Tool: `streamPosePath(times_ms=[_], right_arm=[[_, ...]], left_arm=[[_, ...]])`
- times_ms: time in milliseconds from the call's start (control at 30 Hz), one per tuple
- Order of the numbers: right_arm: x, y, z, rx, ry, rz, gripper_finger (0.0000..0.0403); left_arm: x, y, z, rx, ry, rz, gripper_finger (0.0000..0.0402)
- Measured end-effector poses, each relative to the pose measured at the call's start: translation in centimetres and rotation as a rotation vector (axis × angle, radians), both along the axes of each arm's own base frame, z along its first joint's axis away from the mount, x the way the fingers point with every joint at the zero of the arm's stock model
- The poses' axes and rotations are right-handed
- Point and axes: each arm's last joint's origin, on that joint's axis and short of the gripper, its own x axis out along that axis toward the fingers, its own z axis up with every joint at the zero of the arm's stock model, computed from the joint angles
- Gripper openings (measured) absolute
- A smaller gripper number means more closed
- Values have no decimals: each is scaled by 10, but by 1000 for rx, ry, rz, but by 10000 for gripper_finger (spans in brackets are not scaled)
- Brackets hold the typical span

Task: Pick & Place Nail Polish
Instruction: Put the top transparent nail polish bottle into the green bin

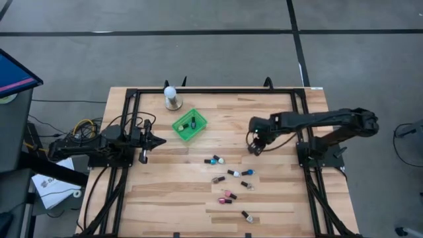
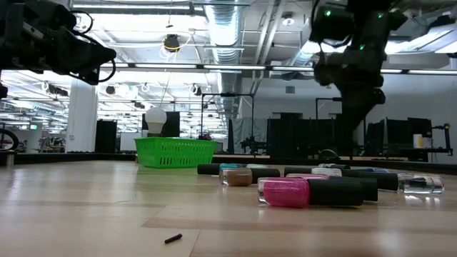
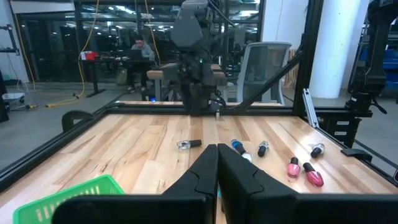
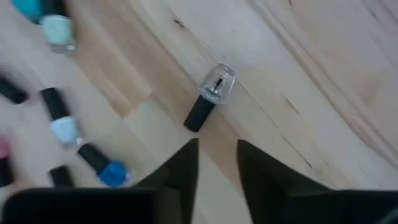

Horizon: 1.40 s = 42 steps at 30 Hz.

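- Nail polish bottles [image 1: 229, 178] lie scattered across the table's centre-right; two more sit inside the green basket [image 1: 189, 124].
- Right gripper [image 1: 254, 149] hovers above a clear bottle [image 4: 211, 95], fingers slightly parted, holding nothing.
- Left gripper [image 1: 160, 140] waits pressed closed near the left edge, bare wood [image 1: 172, 192] around it.

The green mesh basket [image 1: 190, 125] sits on the wooden tabletop [image 1: 172, 192], towards its far edge. Just beyond the basket, a white ball on a round base [image 1: 172, 98] stands upright. A black metal frame [image 1: 215, 90] runs along the tabletop's edges. In the room past the tabletop, a person [image 3: 143, 50] sits at a desk, beside a grey office chair [image 3: 264, 65].
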Motion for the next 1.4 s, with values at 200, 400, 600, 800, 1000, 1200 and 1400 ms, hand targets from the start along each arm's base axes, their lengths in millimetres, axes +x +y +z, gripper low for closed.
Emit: streamPosePath(times_ms=[200,400,600,800,1000,1200,1400], right_arm=[[17,5,-30,-7,91,-58,213],[35,9,-52,11,121,-116,248],[51,13,-70,11,175,-114,232],[54,22,-83,-1,234,-105,197],[59,23,-76,-1,215,-110,99],[63,24,-73,7,204,-105,41],[63,24,-67,21,207,-100,41]], left_arm=[[0,0,0,0,0,0,2],[0,0,0,0,-1,-1,2],[0,0,0,0,-1,-1,2],[0,0,0,0,-1,-1,2],[0,0,0,0,-2,-1,2],[0,0,0,1,-2,-1,2],[0,0,0,0,-2,-1,2]])
